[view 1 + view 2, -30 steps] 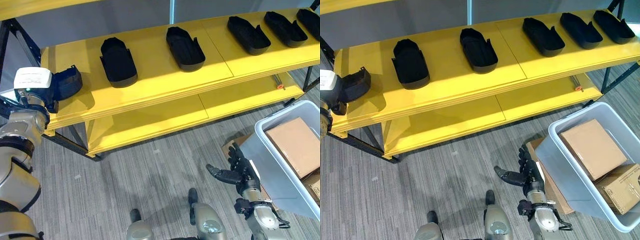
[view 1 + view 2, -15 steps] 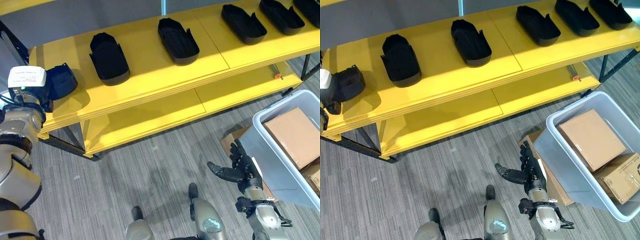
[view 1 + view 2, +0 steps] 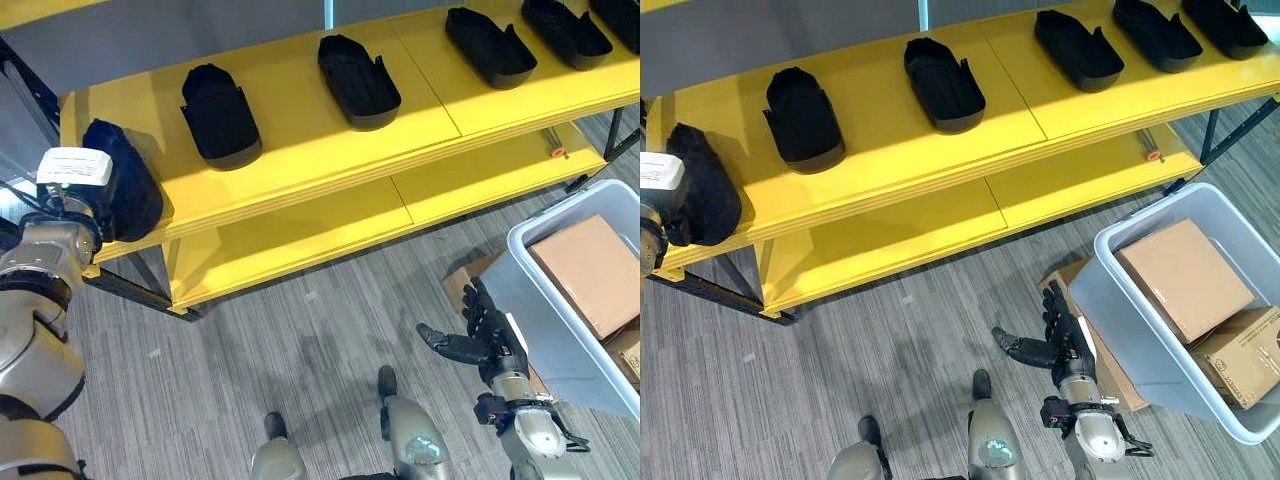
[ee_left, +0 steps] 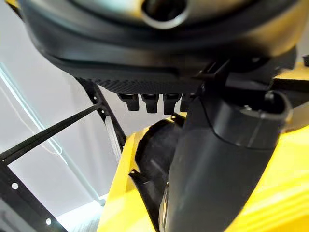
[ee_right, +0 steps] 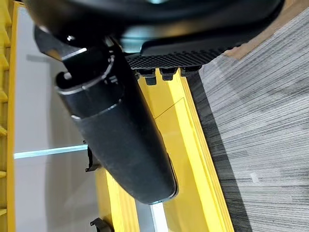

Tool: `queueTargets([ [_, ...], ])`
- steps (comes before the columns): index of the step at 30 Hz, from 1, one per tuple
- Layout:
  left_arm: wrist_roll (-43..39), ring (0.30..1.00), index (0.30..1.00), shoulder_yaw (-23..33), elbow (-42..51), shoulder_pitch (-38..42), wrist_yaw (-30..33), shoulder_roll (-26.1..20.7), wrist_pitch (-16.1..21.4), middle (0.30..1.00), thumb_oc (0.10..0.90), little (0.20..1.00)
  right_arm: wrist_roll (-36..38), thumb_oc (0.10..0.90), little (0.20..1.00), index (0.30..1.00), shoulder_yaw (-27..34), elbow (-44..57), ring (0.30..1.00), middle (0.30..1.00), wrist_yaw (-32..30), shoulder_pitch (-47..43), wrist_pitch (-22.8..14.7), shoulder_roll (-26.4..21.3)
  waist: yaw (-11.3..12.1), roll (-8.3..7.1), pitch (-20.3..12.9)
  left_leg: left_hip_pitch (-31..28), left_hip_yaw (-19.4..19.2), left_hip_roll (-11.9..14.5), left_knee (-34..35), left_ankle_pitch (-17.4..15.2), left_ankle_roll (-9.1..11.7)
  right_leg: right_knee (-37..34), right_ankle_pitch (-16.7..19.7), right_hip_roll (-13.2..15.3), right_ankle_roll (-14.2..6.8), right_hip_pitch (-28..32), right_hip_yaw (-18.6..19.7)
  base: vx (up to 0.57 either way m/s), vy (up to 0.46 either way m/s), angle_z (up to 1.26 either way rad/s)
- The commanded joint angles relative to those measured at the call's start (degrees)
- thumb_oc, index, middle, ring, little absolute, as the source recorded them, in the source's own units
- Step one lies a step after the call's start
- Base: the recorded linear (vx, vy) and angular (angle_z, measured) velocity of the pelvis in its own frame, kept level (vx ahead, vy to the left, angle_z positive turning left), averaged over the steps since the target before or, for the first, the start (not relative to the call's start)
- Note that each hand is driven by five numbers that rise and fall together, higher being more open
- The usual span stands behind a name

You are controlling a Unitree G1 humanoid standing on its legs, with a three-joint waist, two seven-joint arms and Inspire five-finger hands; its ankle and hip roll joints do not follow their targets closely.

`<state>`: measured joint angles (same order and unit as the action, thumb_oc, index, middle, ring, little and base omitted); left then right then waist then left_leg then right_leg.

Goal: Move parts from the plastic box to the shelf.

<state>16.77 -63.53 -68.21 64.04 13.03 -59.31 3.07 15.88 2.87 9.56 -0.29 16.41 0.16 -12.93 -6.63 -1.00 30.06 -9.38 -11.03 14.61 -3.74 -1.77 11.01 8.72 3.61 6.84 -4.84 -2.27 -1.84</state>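
The yellow shelf (image 3: 330, 150) is stretching across the upper part of both eye views, with a second yellow board sitting lower and further in beneath it. Below it, grey striped carpet (image 3: 250, 350) is covering the floor.

At the lower right, the grey plastic box (image 3: 1110, 300) is standing on the floor, tilted toward the robot, and it is holding two brown cardboard cartons (image 3: 1185, 275). A flat piece of cardboard is lying on the carpet just beside the box's near wall.

Black moulded parts are lying in a row along the top board, well apart from one another: one (image 3: 220, 115) toward the left, one (image 3: 358, 82) near the middle, and three more running off toward the right end (image 3: 490, 48).

A further black part (image 3: 125, 180) is sitting at the far left end of the top board, right at its front edge. The left hand (image 3: 72, 185), topped by a white block, is touching this part from the left side. In the left wrist view the thumb (image 4: 217, 159) is standing up against the dark part (image 4: 154, 154), but the fingers are not closed round it.

The right hand (image 3: 1058, 335) is hanging low over the carpet, just beside the plastic box, with its fingers spread apart and its thumb sticking out, holding nothing.

A small orange-tipped rod (image 3: 553, 163) is resting on the lower board near its right end.
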Motion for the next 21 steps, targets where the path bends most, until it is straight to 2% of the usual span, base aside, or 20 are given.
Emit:
queueTargets([
  [1,1.8,1.000,1.000,3.2,-0.8,7.1,2.0,-8.9,-0.6,1.000,0.900,1.000,1.0,0.900,1.000,1.000,3.7,9.0,1.000,1.000,0.5,-2.6,-6.6,-1.7,-0.5,-1.46,-0.3,-2.1,4.2,-0.4,-2.5,5.2,-5.3,3.8,3.4,6.9,2.0,5.1,1.0,0.00,0.000,0.00],
  [12,1.7,1.000,1.000,6.7,0.8,1.0,1.6,-12.5,-0.8,1.000,0.900,1.000,0.7,0.900,1.000,1.000,4.7,7.6,1.000,1.000,1.0,-3.3,-6.5,-0.3,0.7,-0.97,-0.3,-4.7,3.9,-0.2,-1.4,5.4,-5.3,3.5,3.4,6.7,2.0,7.3,0.4,0.00,0.000,0.00],
  [17,2.1,1.000,1.000,6.6,6.4,0.8,2.6,-16.4,-0.8,1.000,0.900,1.000,0.6,0.900,1.000,1.000,5.2,6.6,1.000,1.000,1.4,-3.7,-6.3,0.4,1.9,-0.53,-0.3,-6.4,3.9,-0.5,-0.2,5.8,-5.4,3.1,3.7,6.6,2.2,9.0,0.2,0.00,0.000,0.01],
  [21,2.9,1.000,1.000,9.8,13.3,-2.8,3.9,-20.2,-0.9,1.000,0.900,1.000,0.5,0.900,1.000,1.000,5.9,5.7,1.000,1.000,1.8,-3.4,-6.3,1.0,2.9,-0.12,-1.3,-7.5,3.8,-0.6,1.0,5.9,-5.6,2.8,3.5,6.3,2.4,10.0,-0.2,0.00,-0.001,0.01],
])
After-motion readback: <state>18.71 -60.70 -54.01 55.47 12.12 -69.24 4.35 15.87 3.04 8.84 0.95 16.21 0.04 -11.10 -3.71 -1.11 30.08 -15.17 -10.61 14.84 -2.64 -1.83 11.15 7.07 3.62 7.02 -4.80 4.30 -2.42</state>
